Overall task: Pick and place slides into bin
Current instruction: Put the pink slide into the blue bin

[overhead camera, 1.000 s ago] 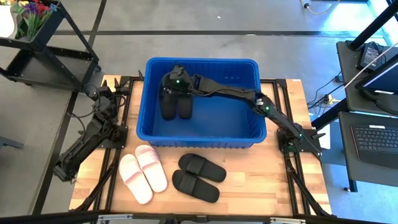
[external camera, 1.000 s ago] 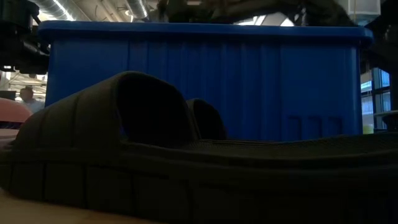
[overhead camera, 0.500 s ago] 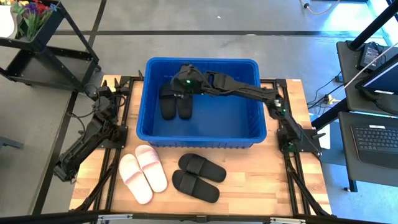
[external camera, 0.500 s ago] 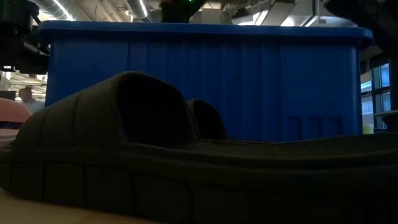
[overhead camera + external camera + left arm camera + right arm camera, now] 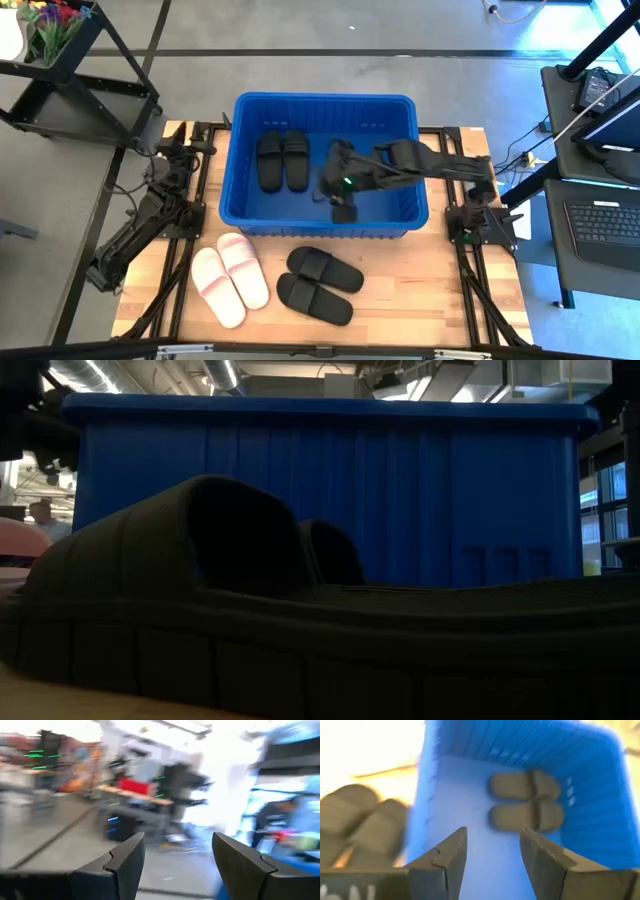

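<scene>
— Table (image 5: pixel 400 290) first?
— Wooden, with the bin (image 5: pixel 325 104) toward twelve o'clock. Inside, at about ten o'clock, one black pair (image 5: pixel 283 160) lying flat. Outside, toward six, a second black pair (image 5: pixel 318 283); at seven, the pale pair (image 5: pixel 230 278).
— Which step, then?
— Probably between picks: one pair delivered, two left on the table.
— Right end effector (image 5: pixel 341 198)?
— Over the bin floor near its six o'clock wall, fingers parted, nothing between them.
— Left end effector (image 5: pixel 170 152)?
— Parked off the bin's nine o'clock side, fingers wide apart, empty.
— Next move?
— Likely lifting over the near wall and dropping onto the black pair at six, closing across both straps together.
</scene>
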### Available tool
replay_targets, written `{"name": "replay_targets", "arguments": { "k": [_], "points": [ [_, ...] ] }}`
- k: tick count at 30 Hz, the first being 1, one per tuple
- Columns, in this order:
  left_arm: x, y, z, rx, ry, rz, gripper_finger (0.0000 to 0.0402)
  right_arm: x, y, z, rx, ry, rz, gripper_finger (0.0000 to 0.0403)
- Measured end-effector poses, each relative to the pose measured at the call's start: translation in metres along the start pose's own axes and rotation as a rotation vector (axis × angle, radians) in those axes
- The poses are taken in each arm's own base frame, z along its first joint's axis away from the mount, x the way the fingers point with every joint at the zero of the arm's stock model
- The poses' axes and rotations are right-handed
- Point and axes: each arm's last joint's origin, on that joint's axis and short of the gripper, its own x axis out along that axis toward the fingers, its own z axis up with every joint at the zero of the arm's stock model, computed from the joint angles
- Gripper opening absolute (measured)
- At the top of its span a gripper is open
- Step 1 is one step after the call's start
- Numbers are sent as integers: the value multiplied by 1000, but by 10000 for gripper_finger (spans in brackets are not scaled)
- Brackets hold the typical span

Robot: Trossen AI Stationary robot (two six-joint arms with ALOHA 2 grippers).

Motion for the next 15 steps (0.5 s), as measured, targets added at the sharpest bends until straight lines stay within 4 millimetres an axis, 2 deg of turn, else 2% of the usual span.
{"name": "replay_targets", "arguments": {
  "k": [6,9,12,15],
  "points": [
    [-2,-11,7,-35,-26,-347,224,-69,45,-21,62,-33,-48,182],
    [-4,-15,10,-118,-6,-478,224,-97,70,-34,74,-91,-109,182],
    [-7,-21,20,-161,4,-607,224,-115,95,-48,108,-150,-168,182],
    [-12,-27,36,-189,-12,-722,224,-120,119,-63,145,-202,-240,182]
  ]
}}
